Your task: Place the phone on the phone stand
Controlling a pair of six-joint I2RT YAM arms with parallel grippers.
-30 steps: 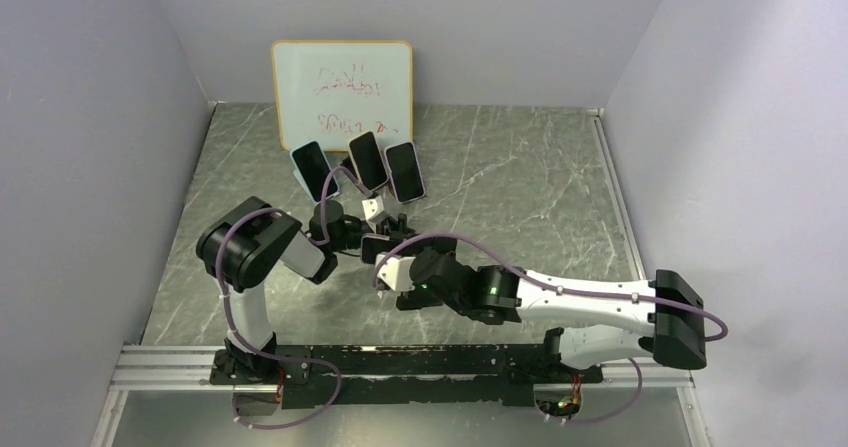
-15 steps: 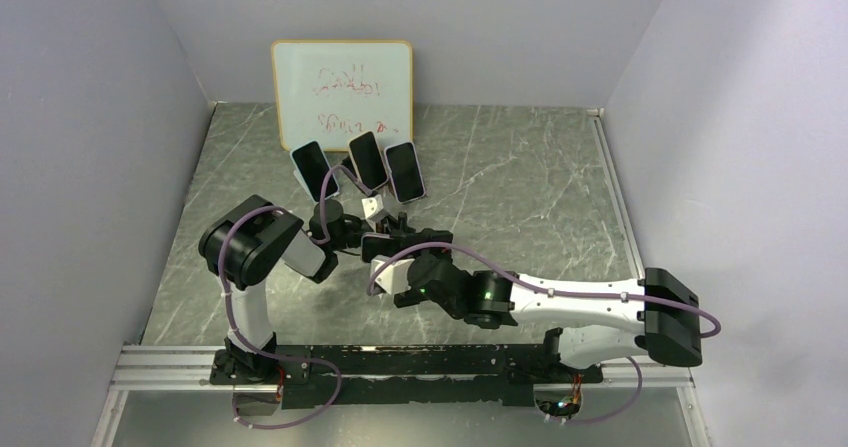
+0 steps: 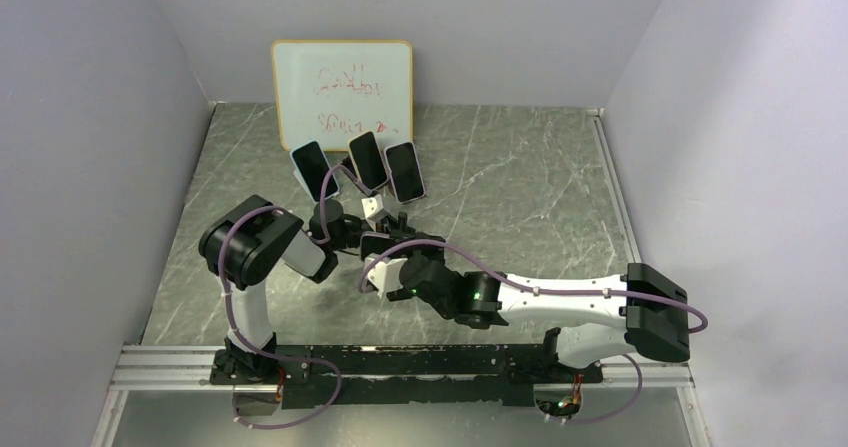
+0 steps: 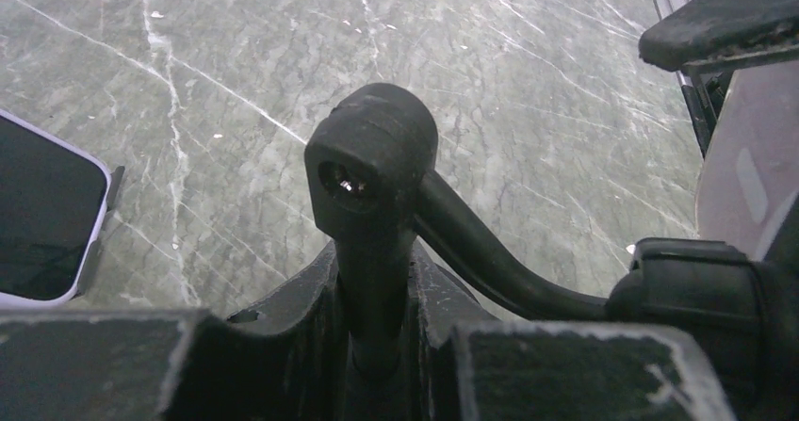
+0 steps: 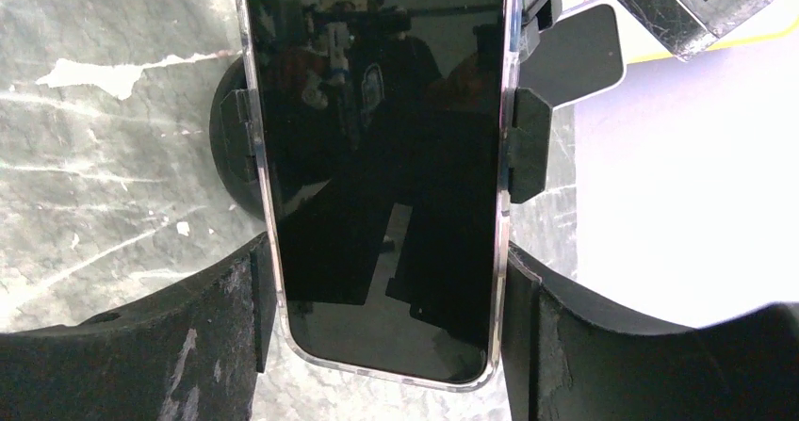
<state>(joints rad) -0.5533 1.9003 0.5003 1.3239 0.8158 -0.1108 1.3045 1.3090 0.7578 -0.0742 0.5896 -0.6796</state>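
Big grey-green marble table (image 3: 520,177), walls on three sides. At the back a whiteboard (image 3: 342,89) with red scribble leans on the wall. Across the near side the right arm (image 3: 570,302) lies long and low, from the near right corner in toward the middle. On the near left the left arm (image 3: 250,247) is folded up, wrist pointing right. Both wrists meet mid-table, a little in front of the whiteboard.

Just before the whiteboard, three other phones (image 3: 367,160) stand tilted in a row on their own stands, screens dark.

Next, the phone (image 5: 377,157): dark screen, clear case, sitting between the two wrists, just on the near side of that row. It's in the phone stand (image 4: 372,171), whose side clips (image 5: 528,143) sit at both long edges of it, about halfway up. The stand has a black post with a round joint knob on top and a bent arm running off to the right.

The left gripper (image 4: 375,313) has its fingers closed tight round that post, below the knob.

The right gripper (image 5: 388,294) has its jaws wide, one finger on each side of the phone's lower end, right up at its edges. Can't tell if the pads are pressing on it or just beside it.
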